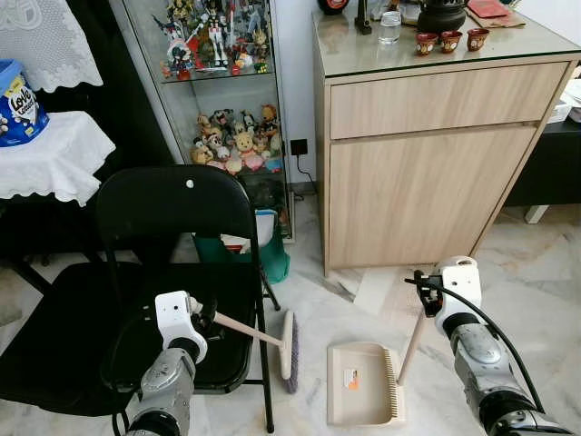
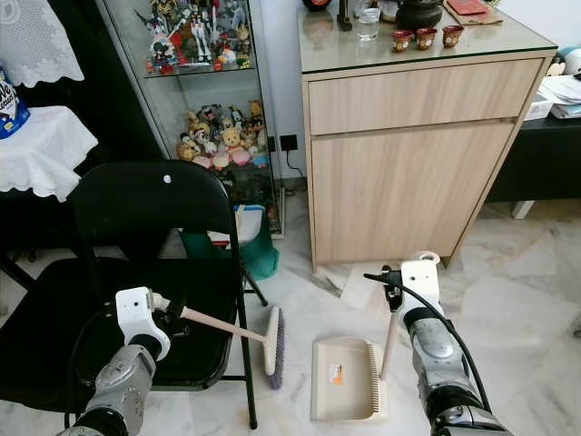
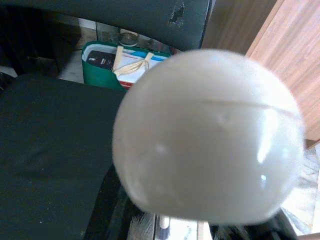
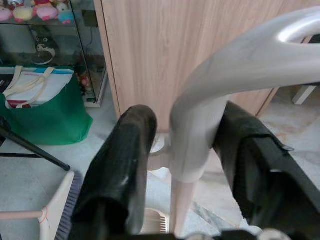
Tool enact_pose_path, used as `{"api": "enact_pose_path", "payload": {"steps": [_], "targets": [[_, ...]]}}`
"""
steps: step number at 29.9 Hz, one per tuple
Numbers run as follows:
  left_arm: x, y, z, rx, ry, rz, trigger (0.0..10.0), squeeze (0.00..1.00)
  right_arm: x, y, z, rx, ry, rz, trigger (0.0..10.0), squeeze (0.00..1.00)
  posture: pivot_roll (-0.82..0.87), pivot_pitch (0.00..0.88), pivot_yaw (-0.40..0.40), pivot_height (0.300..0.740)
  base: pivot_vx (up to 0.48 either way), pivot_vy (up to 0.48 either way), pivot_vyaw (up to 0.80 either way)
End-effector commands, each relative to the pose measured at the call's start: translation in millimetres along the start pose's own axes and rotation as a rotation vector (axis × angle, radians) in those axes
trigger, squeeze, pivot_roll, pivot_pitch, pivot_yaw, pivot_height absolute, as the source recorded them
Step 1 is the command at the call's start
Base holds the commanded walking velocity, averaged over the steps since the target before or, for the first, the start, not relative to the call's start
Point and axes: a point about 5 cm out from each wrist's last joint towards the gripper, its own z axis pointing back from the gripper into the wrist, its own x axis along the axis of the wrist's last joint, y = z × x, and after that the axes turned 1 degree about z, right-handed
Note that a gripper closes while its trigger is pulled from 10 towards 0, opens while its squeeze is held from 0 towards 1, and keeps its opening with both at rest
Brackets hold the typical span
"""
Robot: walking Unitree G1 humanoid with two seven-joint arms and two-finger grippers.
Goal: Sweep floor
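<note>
left tool (image 1: 207,319) lower left, clamped on broom (image 1: 289,350) handle, head on floor at lower centre | right tool (image 4: 182,150) lower right, gripping dustpan (image 1: 363,383) handle, pan flat on floor beside broom

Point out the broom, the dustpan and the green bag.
broom (image 1: 290,350), left eye view, on the brush head.
dustpan (image 1: 359,381), left eye view, on the pan's flat floor.
green bag (image 4: 47,117), right wrist view, on its front side.

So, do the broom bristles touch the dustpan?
Apart. The left eye view shows a strip of bare floor between the broom bristles and the dustpan.
</note>
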Motion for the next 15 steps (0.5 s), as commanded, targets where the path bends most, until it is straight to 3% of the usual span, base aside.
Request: {"api": "enact_pose_path", "payload": {"steps": [1,15], "targets": [[-1.5,18.5,6.2,0.054,0.020,-0.048,10.0,0.00,-3.5,5.4,0.9,0.015,0.011,0.002,0.0,0.00,-0.10,0.004,0.125,0.740,0.000,0.000,0.00],[-2.4,16.7,6.4,0.045,0.023,-0.053,10.0,0.00,-1.5,11.9,-0.4,0.007,0.000,0.008,0.0,0.00,-0.10,0.006,0.125,0.740,0.000,0.000,0.00]]}}
